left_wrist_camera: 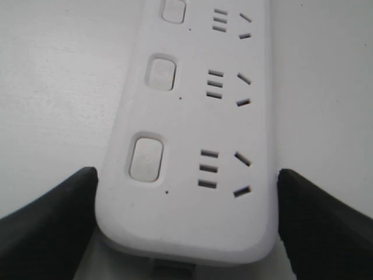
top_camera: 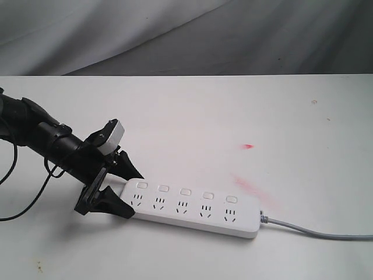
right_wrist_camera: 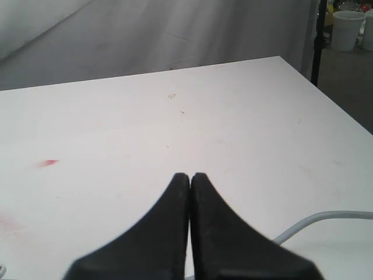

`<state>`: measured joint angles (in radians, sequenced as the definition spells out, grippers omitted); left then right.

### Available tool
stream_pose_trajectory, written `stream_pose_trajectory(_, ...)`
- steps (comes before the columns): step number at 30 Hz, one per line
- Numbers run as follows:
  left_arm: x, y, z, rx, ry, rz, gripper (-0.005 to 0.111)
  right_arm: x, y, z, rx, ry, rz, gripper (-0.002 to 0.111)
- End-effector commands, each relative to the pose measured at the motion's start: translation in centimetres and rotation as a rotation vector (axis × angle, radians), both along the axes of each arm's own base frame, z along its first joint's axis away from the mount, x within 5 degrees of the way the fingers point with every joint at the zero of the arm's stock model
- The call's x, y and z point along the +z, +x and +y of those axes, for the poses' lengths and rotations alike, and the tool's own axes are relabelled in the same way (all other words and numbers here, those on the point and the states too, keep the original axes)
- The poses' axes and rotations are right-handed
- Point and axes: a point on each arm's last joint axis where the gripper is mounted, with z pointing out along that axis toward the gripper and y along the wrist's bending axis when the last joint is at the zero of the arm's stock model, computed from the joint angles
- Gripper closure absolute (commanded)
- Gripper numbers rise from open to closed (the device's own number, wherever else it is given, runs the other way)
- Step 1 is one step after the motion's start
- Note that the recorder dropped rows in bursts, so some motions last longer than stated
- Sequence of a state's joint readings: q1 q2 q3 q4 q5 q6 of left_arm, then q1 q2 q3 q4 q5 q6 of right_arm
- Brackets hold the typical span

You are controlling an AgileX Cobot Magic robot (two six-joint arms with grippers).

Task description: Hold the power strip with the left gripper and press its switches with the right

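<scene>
You had the power strip (top_camera: 192,207) lying flat on the white bench (top_camera: 233,111), near its front edge in the exterior view. It was a long white bar with rounded corners and five sockets. Its switches (top_camera: 185,191) ran in a row, one small square button behind each socket. The grey cord (top_camera: 315,232) left the strip's right end and trailed off along the bench.

Your left gripper (top_camera: 135,195) straddled the other end, its black jaws set against the two long sides. Your right gripper (right_wrist_camera: 190,176) hung above bare bench with its jaws closed tip to tip, holding nothing. A small red mark (top_camera: 249,146) and a fainter pink smear (top_camera: 247,185) lay behind the strip, and nothing covered the buttons.
</scene>
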<state>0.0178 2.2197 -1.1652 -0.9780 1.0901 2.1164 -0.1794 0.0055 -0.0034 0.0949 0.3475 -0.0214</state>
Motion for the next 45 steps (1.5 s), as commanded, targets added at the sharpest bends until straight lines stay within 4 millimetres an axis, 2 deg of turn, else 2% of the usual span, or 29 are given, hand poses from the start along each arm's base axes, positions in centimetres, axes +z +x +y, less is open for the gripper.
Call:
stream_pose_trajectory(1, -2.99, -1.02, 1.22, -0.095, 0.189, 0.001, 0.064, -0.16, -0.06, -0.06, -0.007, -0.013, 0.009, 0.108)
stream_pose_trajectory(45, -2.89, -0.86, 1.05, -0.066, 0.171, 0.003, 0.064, -0.13, -0.05, -0.06, -0.009, -0.010, 0.004, 0.108)
